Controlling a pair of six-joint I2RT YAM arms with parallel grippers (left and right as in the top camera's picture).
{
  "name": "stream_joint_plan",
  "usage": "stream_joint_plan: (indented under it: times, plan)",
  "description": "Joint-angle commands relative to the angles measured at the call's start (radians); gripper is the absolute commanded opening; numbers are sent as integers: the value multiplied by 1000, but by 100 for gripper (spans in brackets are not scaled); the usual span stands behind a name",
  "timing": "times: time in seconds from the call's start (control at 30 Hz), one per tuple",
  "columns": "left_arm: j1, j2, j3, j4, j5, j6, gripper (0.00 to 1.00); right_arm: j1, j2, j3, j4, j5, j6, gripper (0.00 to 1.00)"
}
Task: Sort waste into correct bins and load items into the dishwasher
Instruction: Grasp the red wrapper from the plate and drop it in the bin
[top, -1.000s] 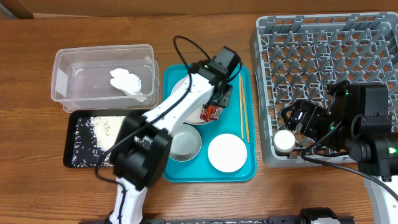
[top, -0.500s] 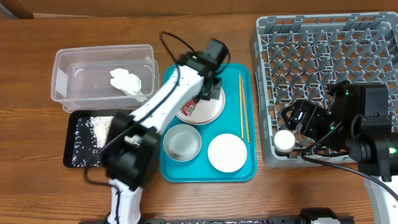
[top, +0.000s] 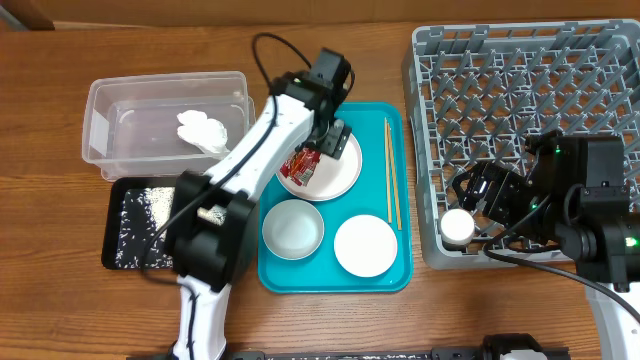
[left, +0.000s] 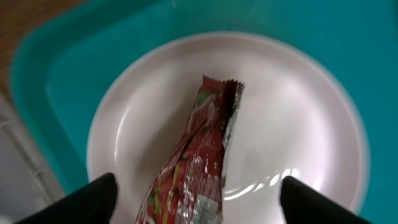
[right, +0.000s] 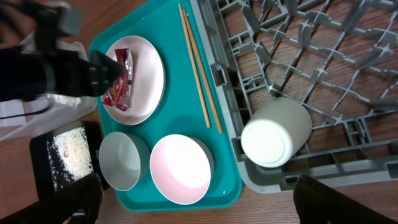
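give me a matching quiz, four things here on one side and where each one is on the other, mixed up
Things:
1 wrapper
2 tissue
3 rice
4 cup

Places:
a in the rack
b in the black tray
c over the plate
d in the clear tub

Pairs: 1-c, 2-d, 3-b, 4-a
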Motion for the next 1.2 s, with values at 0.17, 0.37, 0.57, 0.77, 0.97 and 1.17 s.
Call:
stream_joint_plan:
  times: [0.17,0.37,0.57,0.77,0.97,1.17]
  plan:
    - [14,48,12,-55,66,44,4,2,-2,4,0,2,-5,100]
    - [43,-103,130,-192,53,-66,4,2,-2,4,-2,2,-5,100]
    - [171,-264,157,-266,-183,-203,4,2,-2,4,-3,2,-5,100]
    - [356,-254,125,-288,-180,-277,13,2,-2,4,-2,1,-5,100]
    - [441,-234,106,-298,-60,-208,100,2,-3,4,1,2,-5,100]
    - [425,-373,162,-362,2,-132,100,2,-3,4,35,2,-42,100]
